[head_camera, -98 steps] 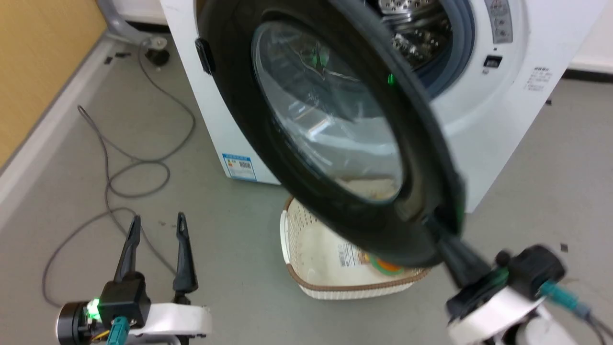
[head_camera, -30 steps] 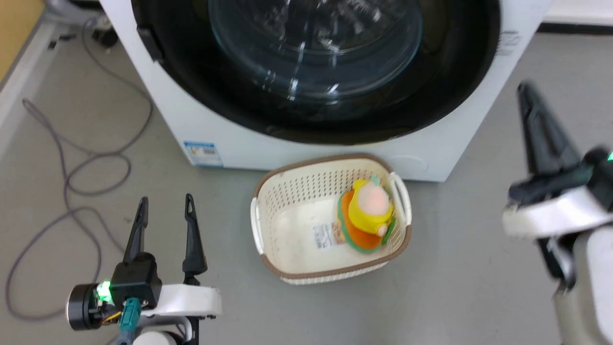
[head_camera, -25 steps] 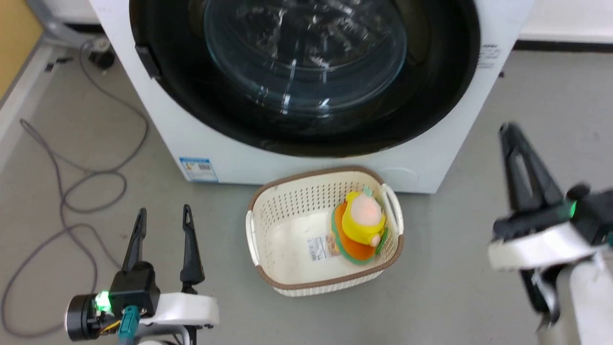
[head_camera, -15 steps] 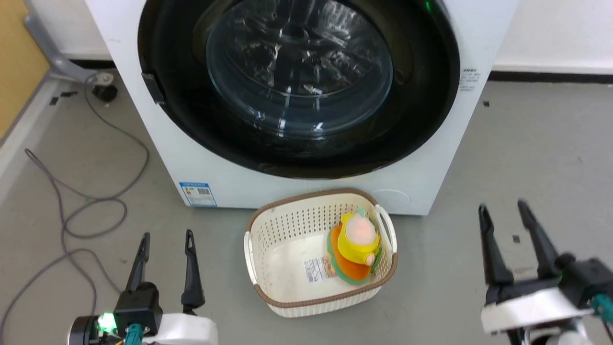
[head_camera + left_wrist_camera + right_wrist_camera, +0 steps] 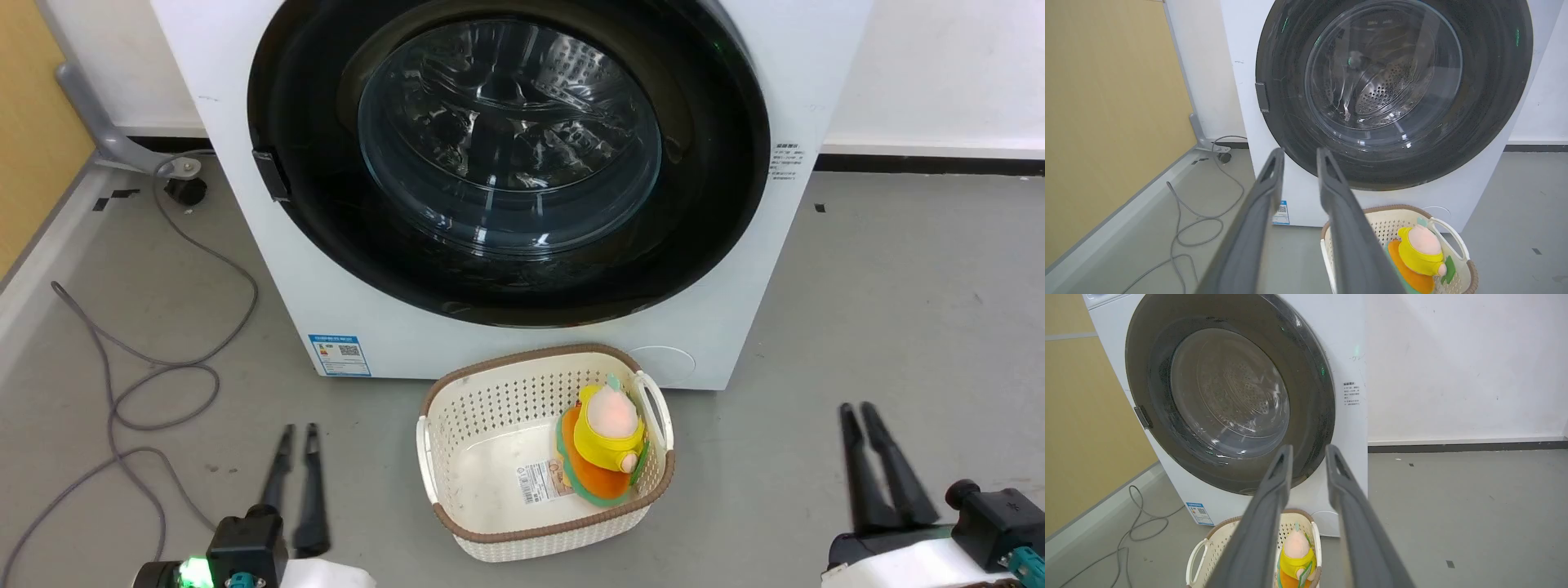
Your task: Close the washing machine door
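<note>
Sitting flush in the front of the big white front-loading washing machine (image 5: 277, 302), the round glossy black glass-windowed washing machine door (image 5: 510, 139) may be merely resting unlatched and could swing out, since the left gripper (image 5: 299, 431) and right gripper (image 5: 856, 410), both narrowly parted and empty, hang well apart from it.

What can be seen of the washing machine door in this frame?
The washing machine door is a large round glossy black ring around a bulging clear glass window, through which the perforated steel drum shows. It sits shut, flush against the white washing machine front, a small dark tab on its left edge. Nothing else touches it.
</note>
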